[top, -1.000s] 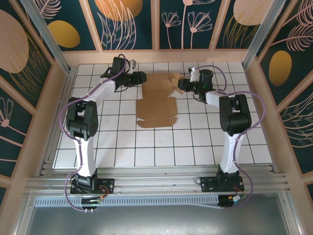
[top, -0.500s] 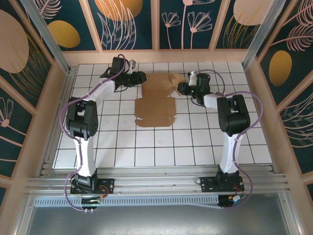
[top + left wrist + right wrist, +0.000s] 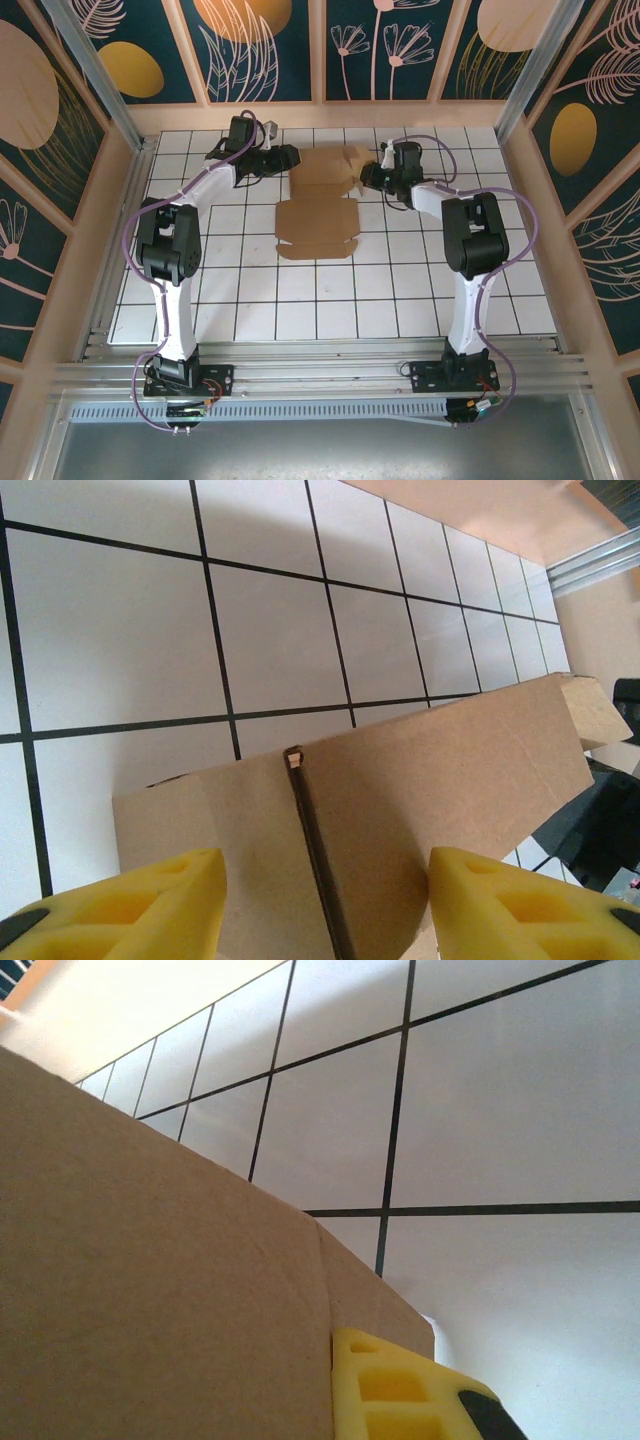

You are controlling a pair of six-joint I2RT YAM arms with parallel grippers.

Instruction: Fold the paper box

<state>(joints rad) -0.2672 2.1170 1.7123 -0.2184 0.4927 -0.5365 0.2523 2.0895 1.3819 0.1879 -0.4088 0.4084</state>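
The paper box (image 3: 318, 215) is a brown die-cut sheet lying on the white grid table (image 3: 250, 300) toward the back, with its rear part raised between the two arms. My left gripper (image 3: 292, 158) sits at the box's back left corner. In the left wrist view its yellow fingers (image 3: 130, 905) stand apart, open, with an upright cardboard wall (image 3: 420, 780) and its dark slit between them. My right gripper (image 3: 365, 177) is at the box's back right flap. One yellow finger (image 3: 400, 1395) presses against the cardboard (image 3: 150, 1260); the other is hidden behind it.
Wooden walls (image 3: 320, 115) with dark flower panels close the table at the back and both sides. An aluminium rail (image 3: 320, 375) runs along the near edge by the arm bases. Bare grid tiles lie in front of the box.
My right gripper has stayed at the box's right flap and closed on it. The box has shifted slightly left. The left arm has not moved.
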